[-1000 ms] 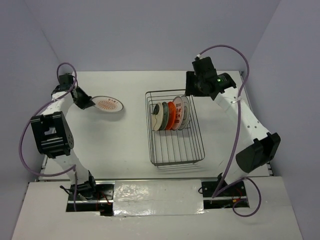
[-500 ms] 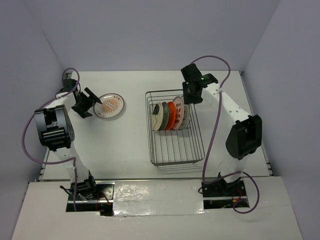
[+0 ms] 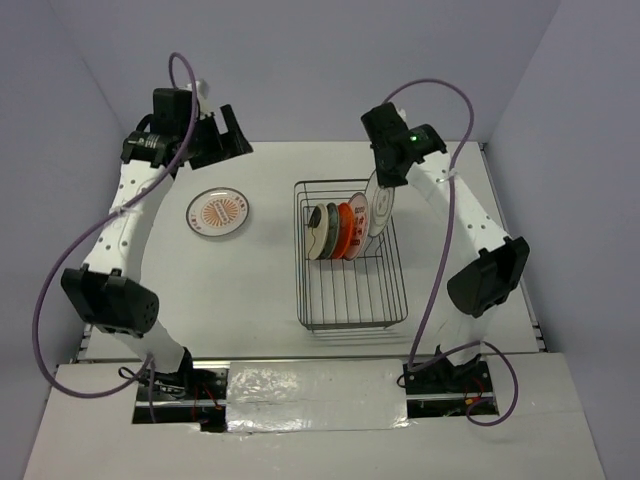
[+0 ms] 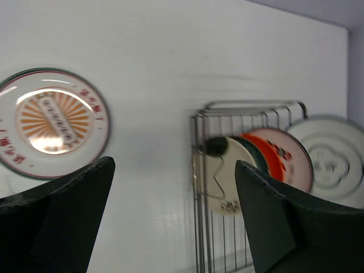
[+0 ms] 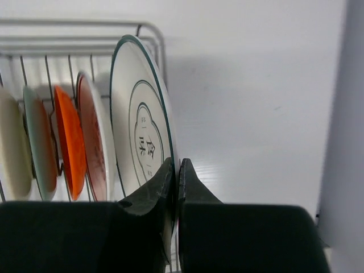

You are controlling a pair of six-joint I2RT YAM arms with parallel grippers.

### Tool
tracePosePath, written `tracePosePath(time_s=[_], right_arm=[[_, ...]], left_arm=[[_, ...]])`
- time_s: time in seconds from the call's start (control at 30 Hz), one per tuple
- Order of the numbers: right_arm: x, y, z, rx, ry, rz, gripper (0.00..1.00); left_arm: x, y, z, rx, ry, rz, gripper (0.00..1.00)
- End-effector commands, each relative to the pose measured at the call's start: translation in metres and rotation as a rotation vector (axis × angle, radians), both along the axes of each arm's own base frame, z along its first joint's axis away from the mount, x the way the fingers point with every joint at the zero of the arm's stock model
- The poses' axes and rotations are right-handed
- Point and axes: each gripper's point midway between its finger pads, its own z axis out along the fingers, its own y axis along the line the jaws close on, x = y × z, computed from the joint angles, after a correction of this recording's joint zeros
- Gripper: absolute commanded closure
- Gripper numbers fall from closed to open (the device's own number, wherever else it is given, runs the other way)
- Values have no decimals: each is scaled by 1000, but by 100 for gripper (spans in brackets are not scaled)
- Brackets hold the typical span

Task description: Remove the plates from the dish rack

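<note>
The white tabletop sits between pale grey walls. On the left, my left fingers hang wide apart and empty, high over the sunburst plate, which lies flat on the tabletop, well apart from the dish rack.

At the rack's far end four plates stand on edge in a row: cream plate, teal plate, orange plate and red-patterned plate. Its near half holds nothing.

At the right end, my right fingers are clamped on the rim of the teal-rimmed white plate, which rides higher than its neighbours, just beside the red-patterned one.

I judge I am drawing this plate out. I should lift straight up, keeping it on edge, until its lower rim clears the prongs and rack wall. My fingers hide whether it has. Only then should I swing it aside, and slowly, since this is a thin rim grip.
</note>
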Motion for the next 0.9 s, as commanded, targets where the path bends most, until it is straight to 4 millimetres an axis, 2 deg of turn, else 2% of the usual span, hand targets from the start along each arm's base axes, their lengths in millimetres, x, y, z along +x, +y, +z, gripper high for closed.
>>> tracePosePath(time_s=[0.0,0.03,0.07,0.13,0.2,0.23,0.27,0.3,0.33,0.37,0.4,0.43,0.47,0.5,0.53,0.57,0.63,0.67,0.7,0.77,0.8,0.87], right_arm=[[-24,-49,84,-139,-158,-109,100],[-30,-64,98,-190,-202,-151,100],[-35,-74,108,-212,-234,-181,100],[-54,-95,135,-239,-304,-276,100],[-64,-102,157,-198,-384,-308,100],[-66,-99,165,-147,-412,-289,100],[-56,-64,168,30,-432,-159,100],[-66,-46,188,161,-496,-42,100],[-69,-22,196,264,-526,90,100],[-64,8,202,391,-567,205,100],[-87,43,215,560,-552,399,100],[-88,56,219,643,-554,436,100],[-91,64,221,691,-545,477,100],[-99,76,223,746,-524,538,100],[-99,81,218,781,-503,543,100],[-99,85,226,808,-533,569,100],[-102,95,222,856,-510,608,100],[-101,99,227,875,-529,630,100],[-100,102,226,889,-525,640,100],[-99,113,223,940,-499,670,100],[-97,117,219,962,-481,668,100],[-92,125,217,998,-470,686,100]], left_arm=[[-33,-31,21,18,-56,-148,0],[-38,-39,20,0,-64,-177,1],[-49,-55,35,-39,-108,-245,1],[-55,-75,50,-99,-183,-325,0],[-78,-105,71,-184,-249,-468,0],[-80,-117,79,-224,-291,-518,1],[-90,-132,86,-257,-315,-585,0],[-97,-141,90,-292,-334,-645,0],[-112,-155,90,-356,-319,-745,1],[-117,-162,99,-379,-369,-802,1],[-124,-167,103,-404,-385,-849,0],[-134,-171,100,-459,-355,-899,1],[-137,-171,110,-464,-413,-920,1],[-138,-171,110,-464,-410,-916,1],[-137,-170,113,-439,-428,-911,1],[-130,-166,102,-413,-377,-861,2],[-125,-162,100,-352,-377,-849,4],[-117,-161,91,-326,-346,-825,5],[-121,-159,82,-320,-300,-827,5],[-126,-161,81,-330,-295,-858,12],[-127,-164,78,-356,-295,-869,23],[-137,-165,87,-392,-326,-897,30]])
